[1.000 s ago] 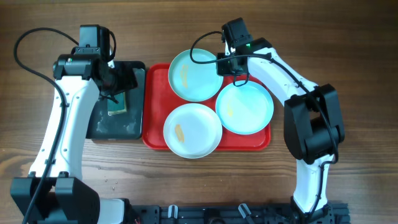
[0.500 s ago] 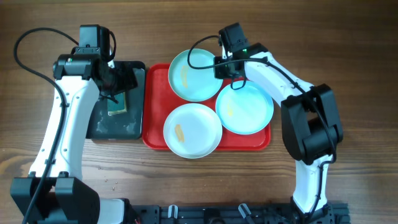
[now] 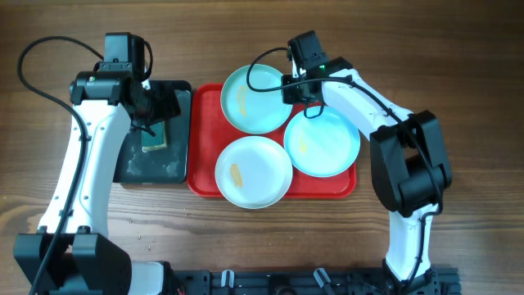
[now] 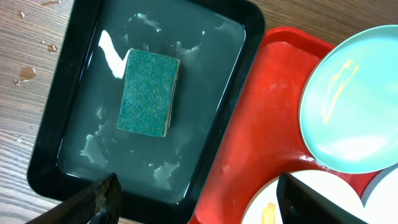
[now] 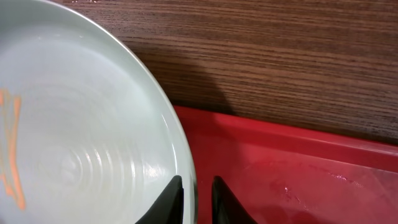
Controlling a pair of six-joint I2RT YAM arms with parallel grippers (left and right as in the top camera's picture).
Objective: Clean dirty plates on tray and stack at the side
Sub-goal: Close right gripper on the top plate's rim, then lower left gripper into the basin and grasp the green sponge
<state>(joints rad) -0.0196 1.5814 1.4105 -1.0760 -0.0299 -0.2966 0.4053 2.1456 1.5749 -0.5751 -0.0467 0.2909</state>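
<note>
So, three plates total, all on the red tray [image 3: 205, 139], which sits around the middle of the wooden counter [image 3: 458, 49]. Two are pale turquoise and one is white. The far turquoise plate [image 3: 258, 98] pokes out past the tray's far rim over the wood. The second turquoise plate [image 3: 322, 141] is on the tray's right side. The white plate [image 3: 254, 170] is at the near side, closest to the robot. They're crowded rim to rim. Each one has a single yellowish-orange smear patch, so that's three dirty plates.

The right hand [image 5: 196, 182] is down at the right edge of the far turquoise plate. Its two fingers are pulled in narrow with the rim between them, one over the inside of the plate and one outside over the red tray. Honestly I can't tell if it's really pinching the rim or just straddling it.

The left hand [image 4: 198, 183] is spread wide and holding nothing, hovering over the black tray [image 3: 131, 168]. That tray sits just beside the red one, toward the counter's left edge. It has a shallow film of water and exactly one sponge [image 4: 149, 92], green side up, lying flat. There are a few droplets on the wood by its far-left corner.
</note>
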